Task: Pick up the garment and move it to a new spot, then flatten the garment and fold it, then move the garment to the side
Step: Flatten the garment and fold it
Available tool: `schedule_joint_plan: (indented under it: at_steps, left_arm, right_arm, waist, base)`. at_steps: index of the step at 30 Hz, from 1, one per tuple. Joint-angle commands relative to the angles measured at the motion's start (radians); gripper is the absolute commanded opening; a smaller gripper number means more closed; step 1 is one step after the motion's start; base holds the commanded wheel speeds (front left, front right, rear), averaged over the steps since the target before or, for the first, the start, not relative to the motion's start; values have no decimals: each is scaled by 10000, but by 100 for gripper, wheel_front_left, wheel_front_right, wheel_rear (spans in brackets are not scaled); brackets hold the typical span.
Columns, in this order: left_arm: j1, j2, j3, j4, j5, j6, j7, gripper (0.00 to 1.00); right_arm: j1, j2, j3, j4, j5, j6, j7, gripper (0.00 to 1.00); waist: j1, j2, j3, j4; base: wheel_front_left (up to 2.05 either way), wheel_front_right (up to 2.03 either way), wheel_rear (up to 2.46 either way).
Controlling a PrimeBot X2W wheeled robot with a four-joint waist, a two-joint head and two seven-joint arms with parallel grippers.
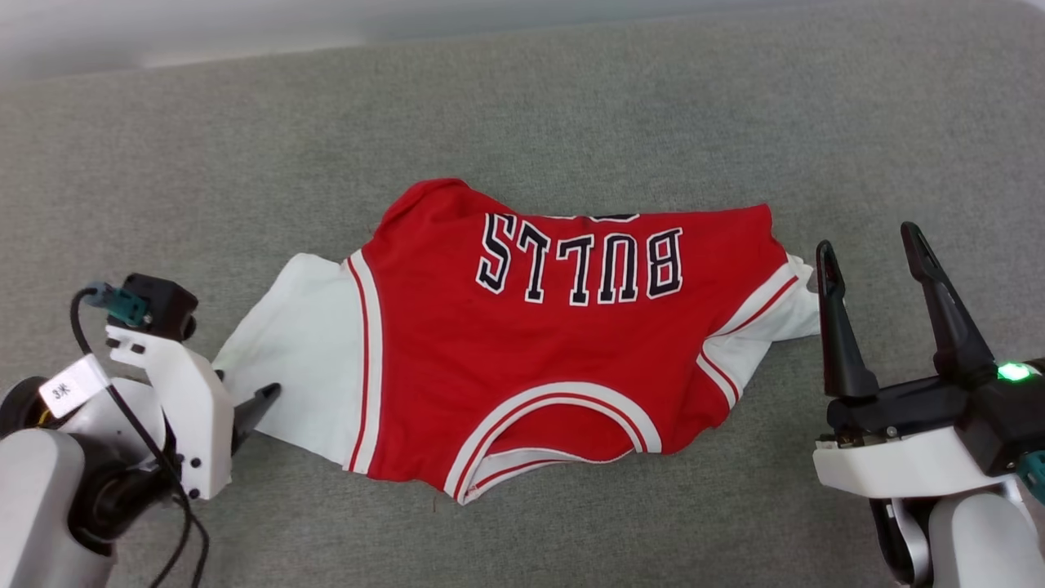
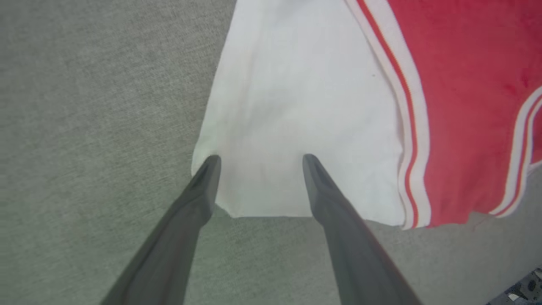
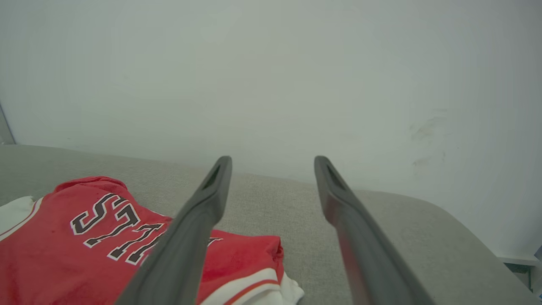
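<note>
**Jersey spread flat, both end effectors wide open and empty**

Head view: the garment [image 1: 531,351] lies mid-worktop [image 1: 522,106]. Its long axis runs 9 to 3 o'clock, the collar is toward 6, and "BULLS" reads upside down. The left end effector [image 1: 255,407] sits at its 8 o'clock, at the white sleeve [image 1: 302,359]. The right end effector [image 1: 868,241] stands at 3 o'clock, just beside the other sleeve, fingers spread wide.

Left wrist view: the left end effector [image 2: 258,159] is fully spread and grips nothing. Both tips are over the sleeve's near edge; contact cannot be told. Striped trim and red body lie toward 2 o'clock.

Right wrist view: the right end effector [image 3: 273,159] points across the worktop at a pale wall [image 3: 271,63]. The garment [image 3: 63,254] lies at 8 o'clock.
</note>
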State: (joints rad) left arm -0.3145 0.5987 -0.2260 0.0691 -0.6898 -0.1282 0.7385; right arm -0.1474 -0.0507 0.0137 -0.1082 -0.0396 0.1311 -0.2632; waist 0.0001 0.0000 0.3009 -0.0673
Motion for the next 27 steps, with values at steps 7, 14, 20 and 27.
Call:
schedule_joint_plan:
  at_steps: [7,14,20,27]
  left_arm:
    - [60,387,-510,679,426,-1,319,100]
    - [561,418,-1598,1079,250,-17,739,0]
    - [248,441,-1832,1010,-9,-21,239,0]
    - [858,742,-1682,803,-238,-13,-528,0]
  right_arm:
    - [-298,9,62,-85,31,-6,-24,100]
    - [-362,9,94,-88,-102,-6,-24,100]
    - [-301,8,108,3,-203,-6,-24,100]
    - [-21,8,148,211,-226,-6,-24,100]
  waist:
    - [-1,0,518,-196]
    - [-1,0,672,-59]
    - [-1,0,509,186]
    - [-1,0,-282,421]
  base:
    - [0,0,0]
    - [0,0,0]
    - [0,0,0]
    - [0,0,0]
